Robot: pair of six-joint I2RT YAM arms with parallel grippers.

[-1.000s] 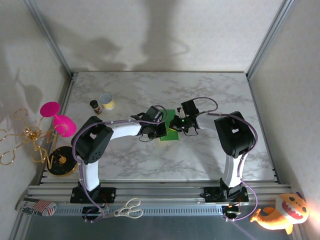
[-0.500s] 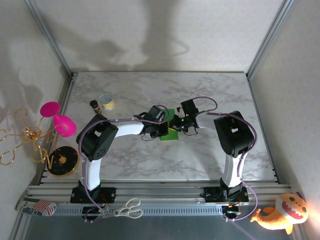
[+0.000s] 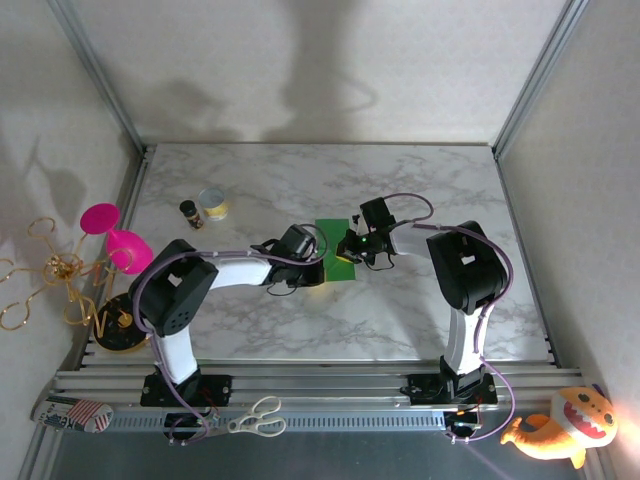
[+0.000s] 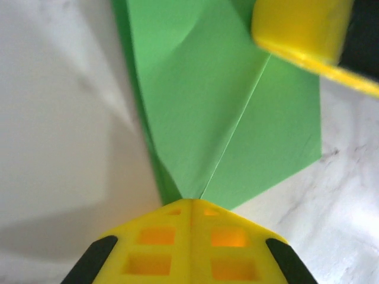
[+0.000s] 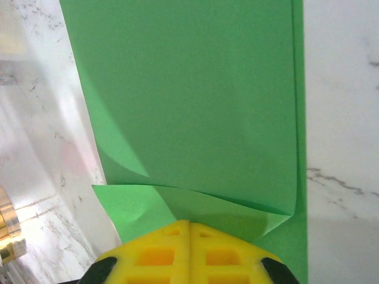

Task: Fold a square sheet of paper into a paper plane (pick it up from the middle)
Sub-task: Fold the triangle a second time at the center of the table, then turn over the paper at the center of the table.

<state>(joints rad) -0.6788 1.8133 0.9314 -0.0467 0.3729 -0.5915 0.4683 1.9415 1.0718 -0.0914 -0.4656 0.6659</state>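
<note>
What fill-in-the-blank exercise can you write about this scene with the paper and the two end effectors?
1. The paper on the table is ____ in colour.
2. The left end effector and the right end effector both have their jaws ____.
3. In the top view, the small tin stands to the ____ of the paper.
Missing words: green; shut; left.

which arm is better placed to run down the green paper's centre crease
Likely left: the left gripper, shut, sits at the crease end; the right gripper rests on the green paper elsewhere.
</note>
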